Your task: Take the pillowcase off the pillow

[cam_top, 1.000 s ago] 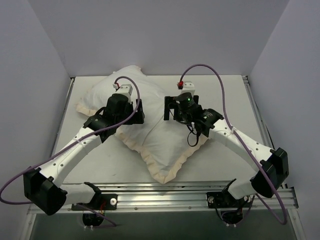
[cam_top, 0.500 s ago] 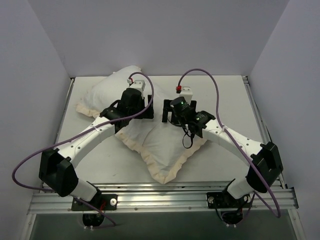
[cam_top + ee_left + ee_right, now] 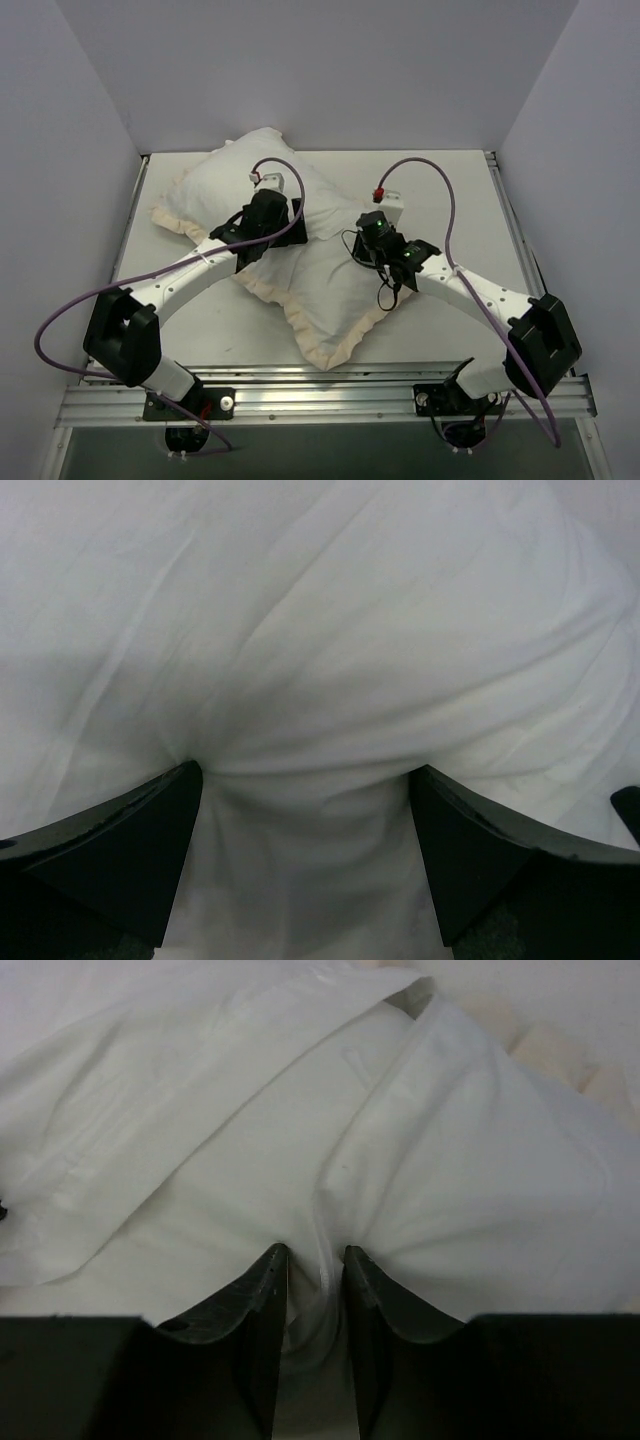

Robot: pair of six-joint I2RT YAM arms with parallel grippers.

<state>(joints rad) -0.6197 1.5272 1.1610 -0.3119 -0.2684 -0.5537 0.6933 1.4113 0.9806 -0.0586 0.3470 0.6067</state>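
White on white: pinching a fold of the cream-frilled fabric pillowcase (image 3: 335, 295) in the nearly closed right gripper (image 3: 312, 1252), pressing the wide-open, empty left gripper (image 3: 302, 775) onto the plump white pillow (image 3: 250, 165) just left of it.

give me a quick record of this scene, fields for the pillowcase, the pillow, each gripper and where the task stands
pillowcase: lies on the table, white side up, cream frill along its near edges
pillow: cannot be told apart from the white fabric; the plump shape suggests it is inside
left gripper: open, fingers pressed into white fabric
right gripper: shut on a fold of the pillowcase
task: pillowcase not yet off
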